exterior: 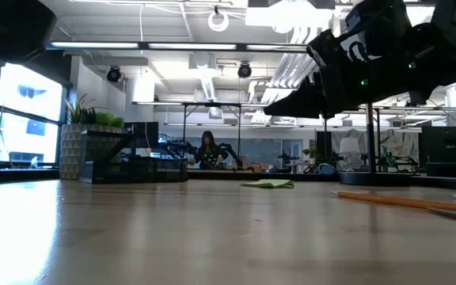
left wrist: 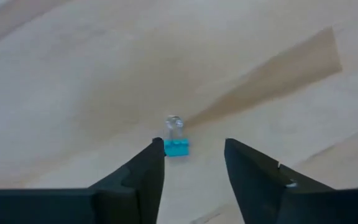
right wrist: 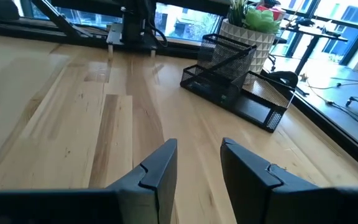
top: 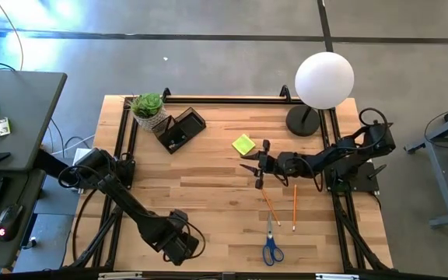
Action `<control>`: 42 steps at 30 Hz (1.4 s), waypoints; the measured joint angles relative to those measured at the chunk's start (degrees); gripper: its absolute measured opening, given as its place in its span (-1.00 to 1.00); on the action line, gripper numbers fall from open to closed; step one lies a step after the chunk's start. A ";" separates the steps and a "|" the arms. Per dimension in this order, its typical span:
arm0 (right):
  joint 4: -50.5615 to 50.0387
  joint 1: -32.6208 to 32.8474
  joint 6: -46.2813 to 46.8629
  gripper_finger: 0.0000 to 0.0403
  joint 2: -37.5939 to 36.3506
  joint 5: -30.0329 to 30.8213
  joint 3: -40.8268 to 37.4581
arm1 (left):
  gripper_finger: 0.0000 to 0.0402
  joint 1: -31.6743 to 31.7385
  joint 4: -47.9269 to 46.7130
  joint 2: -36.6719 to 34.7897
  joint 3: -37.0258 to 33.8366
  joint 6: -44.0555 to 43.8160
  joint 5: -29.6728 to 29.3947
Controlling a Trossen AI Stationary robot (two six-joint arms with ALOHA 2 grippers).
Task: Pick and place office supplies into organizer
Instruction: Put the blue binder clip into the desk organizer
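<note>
Supplies lie loose on the worktop (top: 208, 187) because sorting is far from done: we see the sticky pad (top: 243, 144), two pencils (top: 271, 207) and scissors (top: 271, 247) all outside the organizer (top: 180, 129), which sits at the far left beside the plant (top: 148, 106). Our left gripper (left wrist: 194, 163) hangs near the front edge, jaws apart, straddling a small blue clip (left wrist: 176, 147) — lined up, we judge, for a grasp. Our right gripper (right wrist: 197, 163) hovers released by the pad, holding nothing.
</note>
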 joint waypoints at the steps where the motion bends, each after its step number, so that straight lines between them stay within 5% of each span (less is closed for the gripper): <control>1: -0.12 0.00 0.00 -0.42 -0.02 0.00 0.00 | -0.26 0.00 0.47 0.00 0.00 0.08 0.01; 10: -0.53 0.00 0.22 -0.42 -0.02 -0.27 0.00 | -0.42 -0.04 -0.25 0.96 -0.04 0.06 1.18; 42: -1.63 0.02 0.92 -0.42 -0.02 -0.46 0.00 | -0.43 1.06 -2.09 3.69 0.00 8.68 1.51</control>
